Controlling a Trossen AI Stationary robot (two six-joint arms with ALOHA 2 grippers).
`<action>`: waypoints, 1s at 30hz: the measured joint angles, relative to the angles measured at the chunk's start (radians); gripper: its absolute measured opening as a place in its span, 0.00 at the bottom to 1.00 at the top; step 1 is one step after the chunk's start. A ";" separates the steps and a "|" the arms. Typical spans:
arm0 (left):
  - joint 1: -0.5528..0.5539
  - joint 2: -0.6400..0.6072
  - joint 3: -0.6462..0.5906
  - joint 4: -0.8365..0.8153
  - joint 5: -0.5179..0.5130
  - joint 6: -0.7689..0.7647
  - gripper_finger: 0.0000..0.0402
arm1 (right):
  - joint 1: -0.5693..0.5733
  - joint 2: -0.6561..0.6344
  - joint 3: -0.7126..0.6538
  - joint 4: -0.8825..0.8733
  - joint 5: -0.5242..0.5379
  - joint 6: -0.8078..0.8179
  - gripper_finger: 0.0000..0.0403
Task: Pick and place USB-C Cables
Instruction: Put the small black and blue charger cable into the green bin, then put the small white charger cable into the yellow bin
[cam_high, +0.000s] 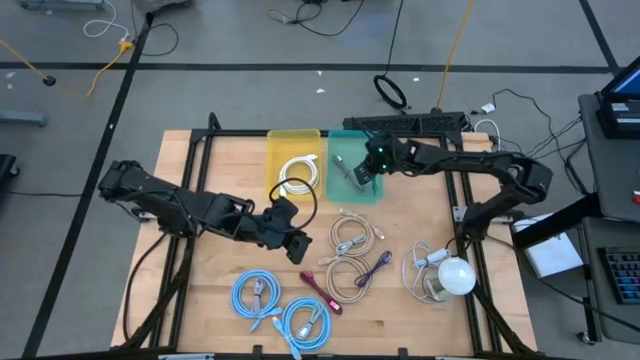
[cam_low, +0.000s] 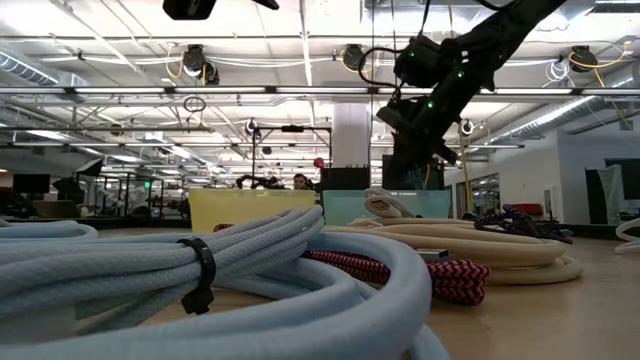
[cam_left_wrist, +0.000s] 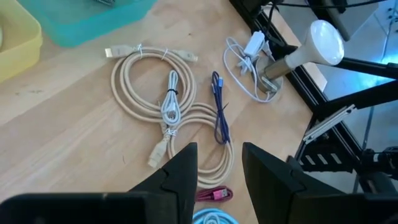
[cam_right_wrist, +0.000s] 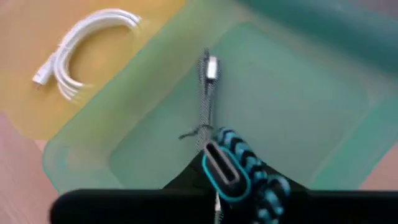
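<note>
My right gripper (cam_high: 364, 172) hangs over the teal bin (cam_high: 355, 196), shut on a short teal braided cable (cam_right_wrist: 245, 171). A white coil (cam_high: 297, 172) lies in the yellow bin (cam_high: 285, 145) beside it. My left gripper (cam_left_wrist: 217, 171) is open and hovers over the middle of the table, above two beige coils (cam_left_wrist: 158, 93), a small white cable (cam_left_wrist: 170, 102) and a purple cable (cam_left_wrist: 219, 115). A maroon cable (cam_left_wrist: 214, 195) lies just under its fingers. Two light blue coils (cam_high: 258, 295) rest flat near the table's near edge. My right gripper pinches the teal cable near one connector end (cam_right_wrist: 219, 167), coming from above and pointing down. The cable is lifted clear. Its thin free length (cam_right_wrist: 204, 99) hangs below the fingers over the teal bin's floor, ending in the other plug (cam_right_wrist: 211, 65). My own fingers hide the exact place of the pinch.
A clear-white cord with a round white bulb (cam_high: 455, 275) sits at the table's right side. The black frame rail (cam_left_wrist: 323, 124) runs along that edge. Bare wood (cam_high: 200, 270) shows on the table's left. Black and yellow cords lie on the floor beyond the far edge.
</note>
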 joint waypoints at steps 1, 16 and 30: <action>-0.002 0.000 0.000 0.000 -0.007 0.000 0.32 | 0.000 0.000 0.000 0.002 0.000 -0.009 0.11; 0.023 0.000 0.000 -0.113 -0.087 0.017 0.32 | 0.026 -0.204 0.044 0.229 -0.261 0.123 0.61; 0.137 0.248 0.000 -0.008 0.254 0.544 0.32 | 0.586 -0.685 0.128 -0.311 -0.213 0.140 0.64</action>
